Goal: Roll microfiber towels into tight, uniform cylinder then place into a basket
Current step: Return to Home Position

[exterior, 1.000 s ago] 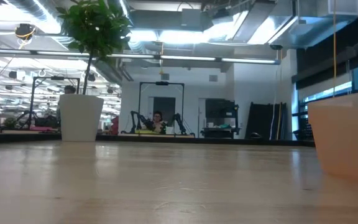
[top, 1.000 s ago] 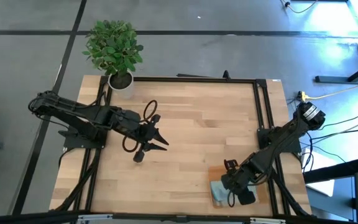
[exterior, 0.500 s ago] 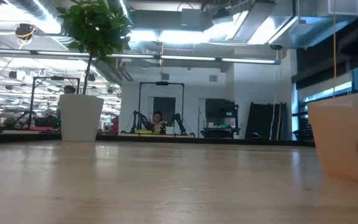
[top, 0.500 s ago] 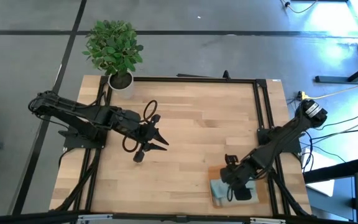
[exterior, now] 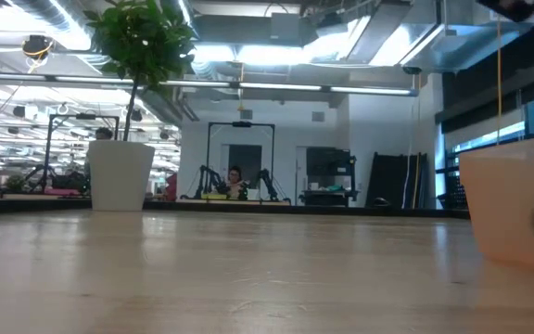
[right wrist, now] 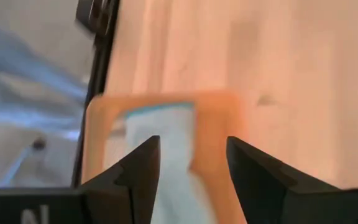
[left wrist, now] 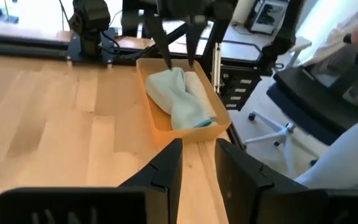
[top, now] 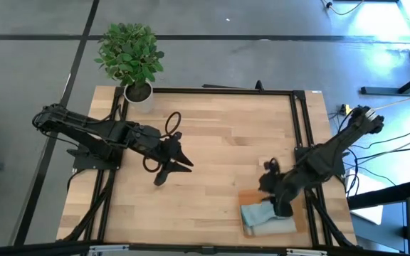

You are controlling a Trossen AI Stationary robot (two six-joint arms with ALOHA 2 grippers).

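Basket: shallow orange-brown rectangle, upright, at the table's front right corner, on my right side. It holds both towels, side by side and touching, lengthwise along it. Blue towel: pale blue-grey, loosely rolled and rumpled, a teal edge showing at one end, on the side nearer the table's middle. Grey towel: light grey-beige roll, against the basket wall nearer the table's front edge.

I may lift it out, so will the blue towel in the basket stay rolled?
Probably floppy: the blue towel lies creased and uneven in the basket, so it may unroll. Likely light, thin cloth. Right gripper open above it; left gripper waits apart.
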